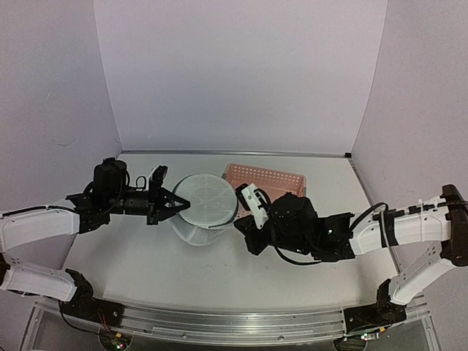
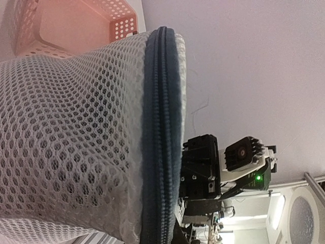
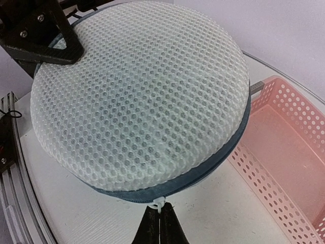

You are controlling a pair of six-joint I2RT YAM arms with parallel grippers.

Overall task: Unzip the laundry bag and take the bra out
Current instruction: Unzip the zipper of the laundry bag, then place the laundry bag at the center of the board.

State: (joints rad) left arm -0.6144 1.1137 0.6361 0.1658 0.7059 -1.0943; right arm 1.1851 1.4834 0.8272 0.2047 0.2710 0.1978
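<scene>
Right gripper (image 3: 161,213) pinching zip pull (image 3: 162,204) at laundry bag (image 3: 137,96) rim; left gripper (image 1: 181,205) opposite, grip unreadable; mesh hides interior.

Your left arm (image 1: 36,223) reaches in level from the table's left edge, wrist rolled on its side, and the left gripper (image 1: 174,204) points toward the table's middle. Your right arm (image 1: 402,227) stretches low from the right edge, and the right gripper (image 3: 160,212) has its fingers pressed together.

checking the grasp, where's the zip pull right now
In the right wrist view the zip pull sits bottom centre, at the bag's near rim, pinched by the right pincer, left of the basket.
</scene>
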